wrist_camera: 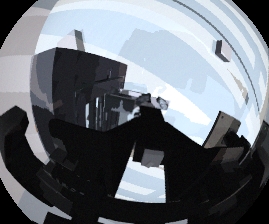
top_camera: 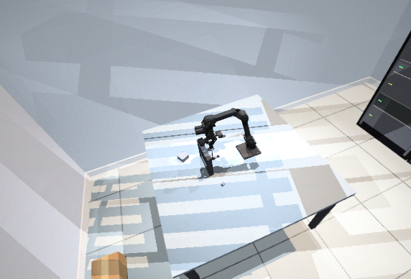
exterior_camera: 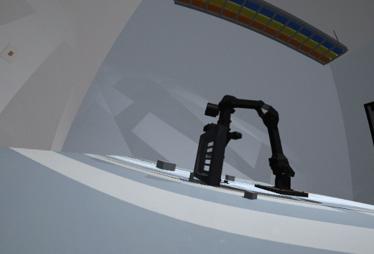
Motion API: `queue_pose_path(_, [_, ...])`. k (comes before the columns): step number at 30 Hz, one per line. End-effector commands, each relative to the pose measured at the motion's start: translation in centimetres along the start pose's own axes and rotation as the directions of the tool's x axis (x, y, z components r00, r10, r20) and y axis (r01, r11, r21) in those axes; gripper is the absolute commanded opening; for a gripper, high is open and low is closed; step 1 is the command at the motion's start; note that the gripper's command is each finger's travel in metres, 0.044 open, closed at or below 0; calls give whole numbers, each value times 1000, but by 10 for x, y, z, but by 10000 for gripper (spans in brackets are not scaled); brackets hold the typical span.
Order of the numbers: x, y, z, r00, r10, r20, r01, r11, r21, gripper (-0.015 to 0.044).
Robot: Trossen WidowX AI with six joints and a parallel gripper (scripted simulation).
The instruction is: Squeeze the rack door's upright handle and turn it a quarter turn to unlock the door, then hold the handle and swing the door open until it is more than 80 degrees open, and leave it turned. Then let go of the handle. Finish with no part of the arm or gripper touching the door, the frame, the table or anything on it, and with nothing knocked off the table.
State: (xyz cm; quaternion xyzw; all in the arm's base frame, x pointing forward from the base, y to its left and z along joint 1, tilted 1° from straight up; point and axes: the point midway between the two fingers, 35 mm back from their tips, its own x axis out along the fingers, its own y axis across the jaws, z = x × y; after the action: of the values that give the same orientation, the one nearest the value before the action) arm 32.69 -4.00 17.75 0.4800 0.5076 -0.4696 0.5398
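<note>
The dark rack frame (top_camera: 208, 165) (exterior_camera: 217, 157) (wrist_camera: 80, 70) stands upright on the table (top_camera: 231, 216). Its barred opening shows in the exterior view and, at a slant, left of the fingers in the wrist view. My gripper (top_camera: 211, 147) (wrist_camera: 150, 123) points down beside the upper part of the rack, on the side toward the arm's base. It is shut on the door's handle (wrist_camera: 157, 102), a small grey piece at the fingertips, mostly hidden. The gripper is turned so the rack lies to the left in the wrist view. I cannot tell the handle's exact angle or whether the door stands ajar.
A grey block (top_camera: 182, 156) (exterior_camera: 166, 165) lies beyond the rack. A small block (top_camera: 223, 184) (exterior_camera: 250, 195) lies off its near end. Another block (top_camera: 223, 132) (exterior_camera: 229, 177) (wrist_camera: 152, 157) lies on the arm's side. The arm's base plate (top_camera: 248, 152) (exterior_camera: 298, 194) is farther right.
</note>
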Motion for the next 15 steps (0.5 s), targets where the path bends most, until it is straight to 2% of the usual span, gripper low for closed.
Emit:
queue_pose_path(1, [0,0,0,1000,-1,0,1,985,175,16])
queue_pose_path(6, [0,0,0,1000,-1,0,1,926,379,16])
queue_pose_path(14, [0,0,0,1000,-1,0,1,922,386,16])
queue_pose_path(15, [0,0,0,1000,-1,0,1,922,386,42])
